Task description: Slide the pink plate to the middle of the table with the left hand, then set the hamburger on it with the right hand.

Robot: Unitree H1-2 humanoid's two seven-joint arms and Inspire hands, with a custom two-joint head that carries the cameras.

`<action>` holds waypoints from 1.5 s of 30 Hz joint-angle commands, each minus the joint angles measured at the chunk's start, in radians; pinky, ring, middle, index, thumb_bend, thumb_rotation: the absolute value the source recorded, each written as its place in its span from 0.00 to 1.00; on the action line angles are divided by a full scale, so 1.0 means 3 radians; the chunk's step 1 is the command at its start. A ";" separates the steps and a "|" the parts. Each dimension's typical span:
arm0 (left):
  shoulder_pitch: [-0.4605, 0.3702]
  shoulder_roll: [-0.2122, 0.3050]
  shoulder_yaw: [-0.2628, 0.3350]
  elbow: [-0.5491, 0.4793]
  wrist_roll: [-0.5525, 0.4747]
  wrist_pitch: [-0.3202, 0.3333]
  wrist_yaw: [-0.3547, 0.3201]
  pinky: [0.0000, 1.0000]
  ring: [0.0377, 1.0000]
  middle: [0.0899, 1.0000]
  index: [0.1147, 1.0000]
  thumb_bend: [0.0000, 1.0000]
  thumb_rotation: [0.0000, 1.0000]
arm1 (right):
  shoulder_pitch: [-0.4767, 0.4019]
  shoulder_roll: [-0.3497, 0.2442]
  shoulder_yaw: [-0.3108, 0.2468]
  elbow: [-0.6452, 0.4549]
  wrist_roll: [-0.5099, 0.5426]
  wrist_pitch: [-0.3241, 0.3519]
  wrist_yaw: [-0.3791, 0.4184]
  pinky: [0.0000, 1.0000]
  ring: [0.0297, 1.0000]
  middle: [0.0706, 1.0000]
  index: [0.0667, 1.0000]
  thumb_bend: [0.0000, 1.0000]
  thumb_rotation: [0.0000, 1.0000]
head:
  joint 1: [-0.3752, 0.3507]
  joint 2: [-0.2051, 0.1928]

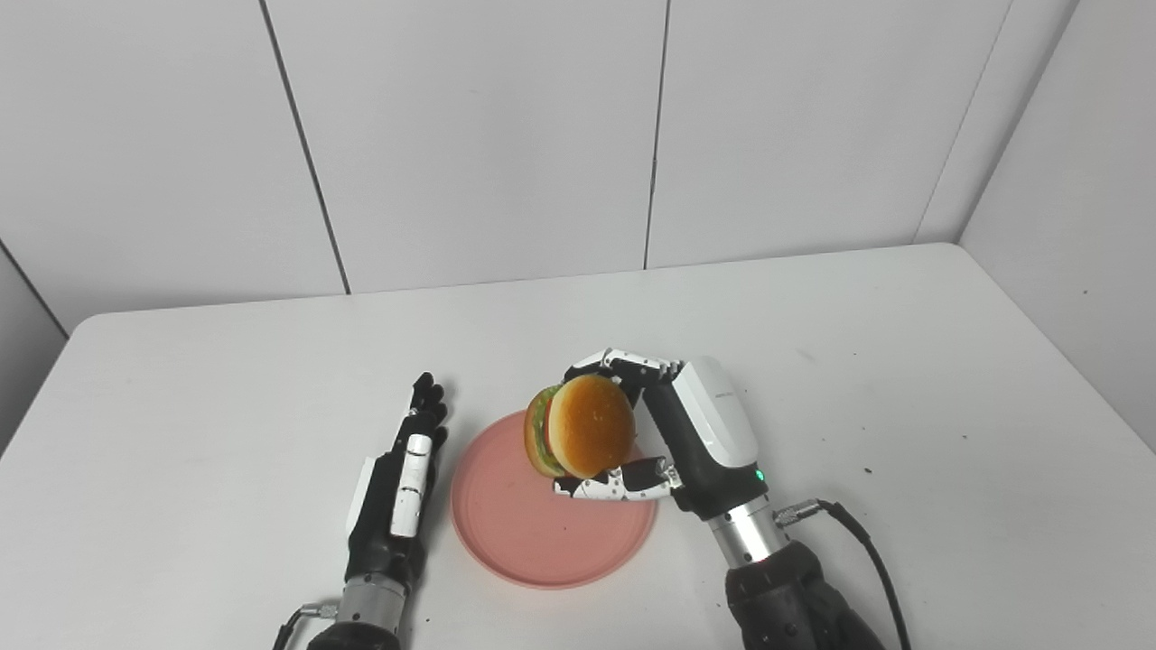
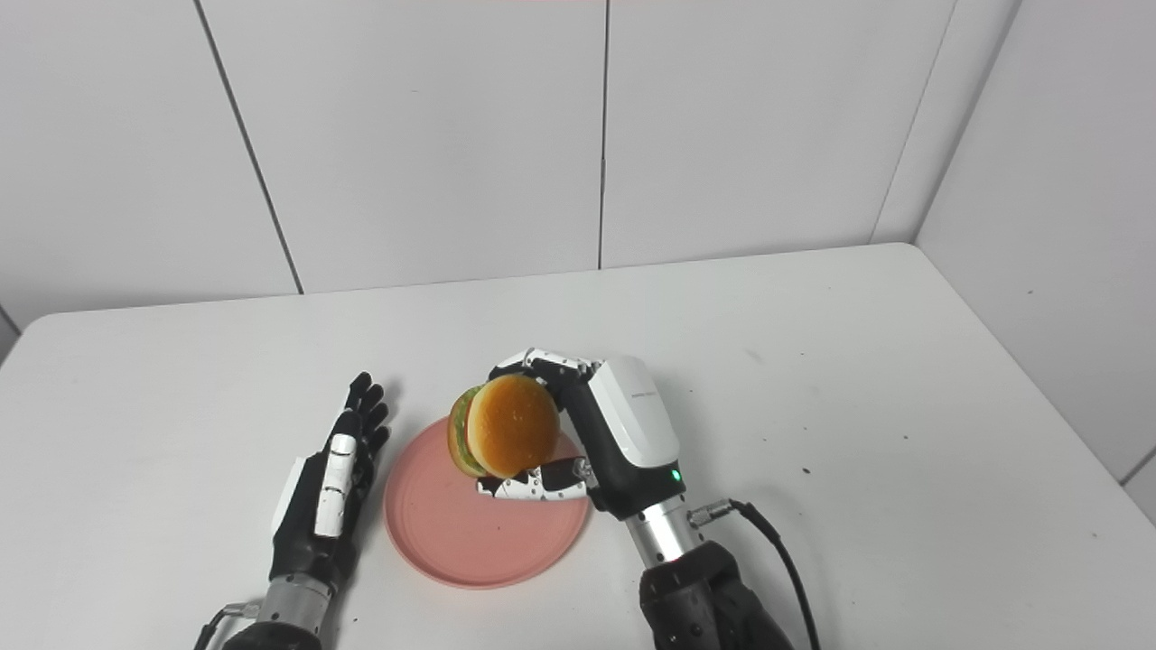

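Pink and round, the flat plastic plate [image 1: 542, 528] lies near the front middle of the white table [image 1: 903, 361]. Directly over its far right part, the right robot hand [image 1: 664, 433], black with a white back shell, grips a toy hamburger [image 1: 582, 429] with a golden-brown bun and a green lettuce layer. Fingers curl round the far side of the burger and the thumb presses on its near side. The burger is tilted, its top bun facing up and to the right, so its stacking axis leans rather than standing upright. It seems to hang just above the plate; whether it touches is not clear. The plate's centre lies slightly left of and nearer than the burger. The left robot hand [image 1: 402, 478], black with white panels, rests on the table just beside the plate's left rim, fingers stretched forward, holding nothing. Setting the burger down probably calls for rolling it flat and lowering it.
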 commanded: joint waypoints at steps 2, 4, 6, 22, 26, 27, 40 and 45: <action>0.0152 -0.0055 -0.0096 0.0108 0.0068 0.0035 -0.0017 1.00 1.00 1.00 1.00 0.63 1.00 | -0.0047 -0.0023 0.0053 -0.0019 -0.0130 -0.0123 0.0012 0.45 0.43 0.41 0.49 0.52 0.00 | 0.0000 -0.0005; 0.0152 -0.0057 -0.0097 0.0113 0.0066 0.0032 -0.0020 1.00 1.00 1.00 1.00 0.63 1.00 | -0.0049 -0.0046 0.0094 -0.0003 -0.0199 -0.0103 0.0061 0.47 0.43 0.41 0.49 0.52 0.00 | 0.0000 -0.0005; 0.0150 -0.0062 -0.0095 0.0122 0.0059 0.0013 -0.0023 1.00 1.00 1.00 1.00 0.63 1.00 | -0.0058 -0.0076 0.0134 0.0010 -0.0280 -0.0068 0.0131 0.48 0.43 0.41 0.49 0.52 0.00 | 0.0020 0.0007; 0.0183 -0.0092 -0.0091 0.0049 -0.0027 0.0100 -0.0054 1.00 1.00 1.00 0.99 0.64 1.00 | -0.0120 -0.0144 0.0157 0.0194 -0.0541 0.0004 0.0354 0.46 0.42 0.39 0.50 0.52 0.00 | 0.0039 0.0041; 0.0195 -0.0108 -0.0084 0.0011 -0.0041 0.0161 -0.0050 1.00 1.00 1.00 0.98 0.66 1.00 | -0.0135 -0.0128 0.0141 0.0260 -0.0633 0.0003 0.0275 0.45 0.42 0.39 0.49 0.52 0.00 | 0.0031 0.0043; 0.0198 -0.0108 -0.0083 0.0003 -0.0046 0.0174 -0.0053 1.00 1.00 1.00 0.99 0.66 1.00 | -0.0137 -0.0124 0.0136 0.0270 -0.0649 0.0007 0.0251 0.44 0.42 0.39 0.49 0.52 0.00 | 0.0031 0.0043; 0.0196 -0.0077 -0.0109 -0.0023 -0.0103 0.0191 -0.0070 1.00 1.00 1.00 0.99 0.65 1.00 | -0.0126 -0.0099 0.0116 0.0246 -0.0712 0.0040 0.0245 0.64 0.63 0.47 0.45 0.52 0.00 | 0.0028 0.0045; 0.0187 -0.0054 -0.0130 0.0004 -0.0027 0.0142 -0.0041 0.99 1.00 1.00 0.98 0.66 1.00 | -0.0129 -0.0114 0.0120 0.0211 -0.0676 0.0059 0.0351 0.78 0.78 0.75 0.46 0.50 0.13 | 0.0029 0.0049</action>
